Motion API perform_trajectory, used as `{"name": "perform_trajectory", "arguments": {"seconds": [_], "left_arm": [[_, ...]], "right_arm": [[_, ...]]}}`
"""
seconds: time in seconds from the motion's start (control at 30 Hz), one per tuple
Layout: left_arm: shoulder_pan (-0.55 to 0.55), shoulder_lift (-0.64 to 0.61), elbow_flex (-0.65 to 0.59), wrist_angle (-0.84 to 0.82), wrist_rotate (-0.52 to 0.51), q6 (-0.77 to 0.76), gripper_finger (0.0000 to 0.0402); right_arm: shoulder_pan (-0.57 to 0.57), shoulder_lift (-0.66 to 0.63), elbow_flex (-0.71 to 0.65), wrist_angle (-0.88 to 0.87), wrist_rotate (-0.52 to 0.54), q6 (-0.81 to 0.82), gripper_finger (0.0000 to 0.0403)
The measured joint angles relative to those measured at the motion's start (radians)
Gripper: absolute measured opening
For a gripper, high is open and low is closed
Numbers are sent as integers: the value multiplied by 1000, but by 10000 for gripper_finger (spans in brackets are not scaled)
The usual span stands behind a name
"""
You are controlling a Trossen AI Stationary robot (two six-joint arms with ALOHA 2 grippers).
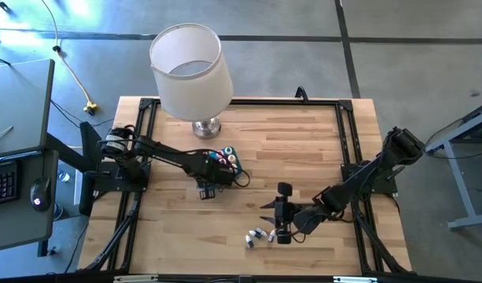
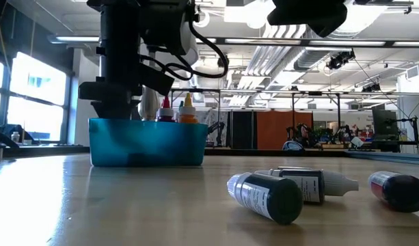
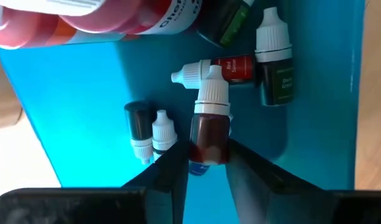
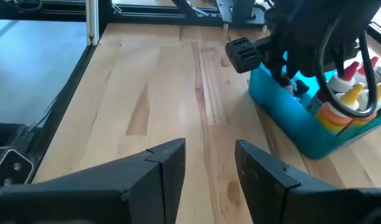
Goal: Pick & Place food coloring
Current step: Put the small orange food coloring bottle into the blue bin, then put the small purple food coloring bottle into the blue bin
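Note:
A blue tray stands left of the table's middle. In it are several food coloring bottles, some of them lying on its floor and taller ones upright. My left gripper hangs over the tray, shut on a dark red bottle with a white cap. Four more bottles lie on their sides on the wood near the front edge, and the low view shows them too. My right gripper hovers just beyond them, open, with nothing between its fingers. My left gripper pinches the dark red bottle's body near its bottom end between its two fingers. The fingers come from above, pointing steeply down into the tray. The capped end points away from the fingers. Whether the bottle touches the tray floor, I cannot tell.
A table lamp with a wide white shade stands on its metal base at the far side, just behind the tray. Black rails run along the table's edges. Bare wood lies between the tray and the loose bottles.

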Motion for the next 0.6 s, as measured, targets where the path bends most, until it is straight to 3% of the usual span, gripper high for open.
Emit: {"name": "perform_trajectory", "arguments": {"seconds": [0.2, 0.33, 0.5, 0.6], "left_arm": [[0, 0, 0, 5, -21, 31, 156], [0, 0, 11, -30, -42, -11, 188], [-6, 0, 145, -289, -22, -73, 185], [-15, 0, 270, -469, -14, -105, 172]], "right_arm": [[0, 23, 0, -3, -21, 2, 134], [0, 34, 0, -15, -106, 36, 134], [15, 65, 0, -89, -317, 103, 134], [45, 105, 0, -91, -326, 11, 134]]}}
